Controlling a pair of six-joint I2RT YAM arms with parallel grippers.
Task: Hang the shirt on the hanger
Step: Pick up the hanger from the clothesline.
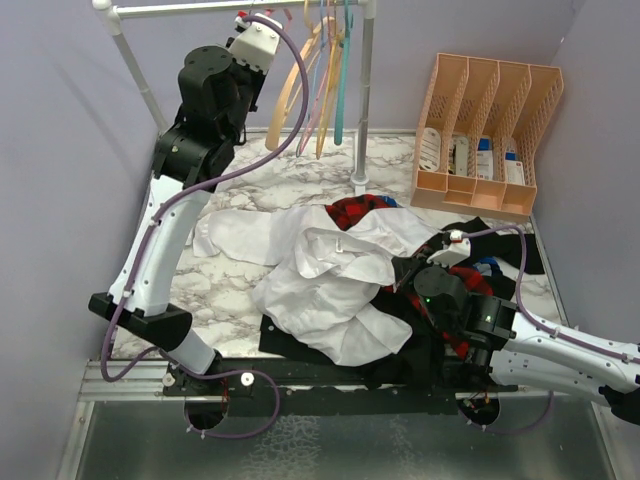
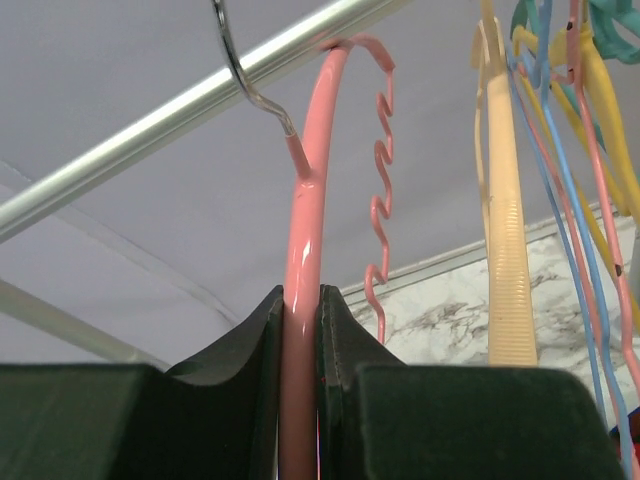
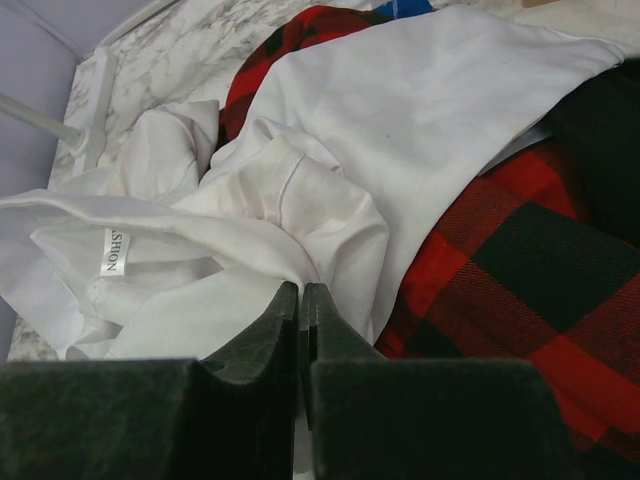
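Observation:
The white shirt (image 1: 320, 270) lies crumpled in a heap on the marble table, partly over other clothes. It fills the right wrist view (image 3: 420, 110), with a collar label at the left. My right gripper (image 1: 405, 272) is at the shirt's right edge, shut on a fold of its fabric (image 3: 301, 292). My left gripper (image 1: 250, 22) is raised to the clothes rail, and its jaws (image 2: 300, 300) are shut on the pink hanger (image 2: 305, 230). The hanger's metal hook (image 2: 235, 65) is over the rail and its wavy arm (image 2: 380, 200) hangs beside.
A peach-orange hanger (image 1: 295, 85), a teal hanger (image 1: 343, 70) and other thin hangers hang on the rail (image 1: 200, 9). The rack post (image 1: 362, 100) stands at the back. A red-and-black plaid shirt (image 3: 520, 260) and a black garment (image 1: 300, 345) lie under the shirt. A peach organiser (image 1: 490, 130) stands at the back right.

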